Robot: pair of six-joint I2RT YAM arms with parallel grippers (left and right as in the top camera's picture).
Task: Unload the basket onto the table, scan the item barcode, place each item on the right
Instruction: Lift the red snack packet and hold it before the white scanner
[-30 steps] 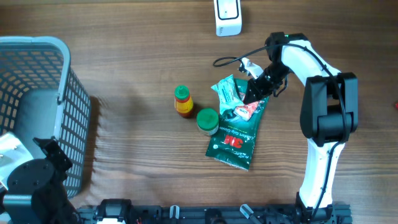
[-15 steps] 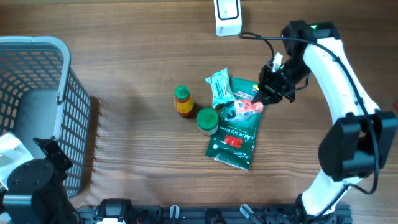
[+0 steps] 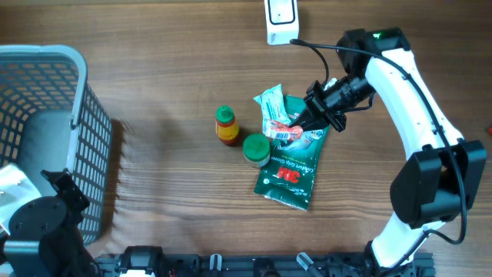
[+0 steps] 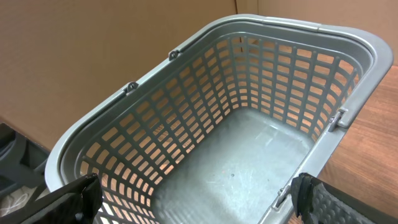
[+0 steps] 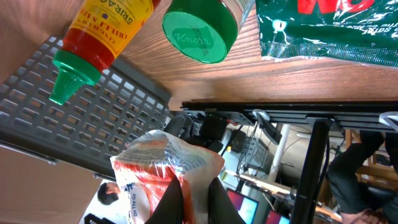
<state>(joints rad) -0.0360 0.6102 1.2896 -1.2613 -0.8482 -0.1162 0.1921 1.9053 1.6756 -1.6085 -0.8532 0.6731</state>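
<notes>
My right gripper (image 3: 306,123) is shut on a red-and-white foil packet (image 3: 289,131), holding it well above the pile of goods mid-table. In the right wrist view the packet (image 5: 163,167) is crumpled between the two dark fingers (image 5: 176,200), and no barcode shows on it. The white scanner (image 3: 281,20) stands at the far edge, apart from the packet. My left gripper (image 4: 196,208) hangs open over the grey basket (image 4: 292,31), with nothing between its fingers.
A sriracha bottle (image 3: 225,125), a green-lidded jar (image 3: 256,148), a dark green 3M pack (image 3: 289,171) and a teal packet (image 3: 270,108) lie under and beside the held packet. The basket (image 3: 73,58) fills the left side. A black cable (image 3: 319,50) runs along the right arm.
The right arm has swung its wrist round and drawn the red-and-white packet up and leftward over the pile. The left arm has not moved.
</notes>
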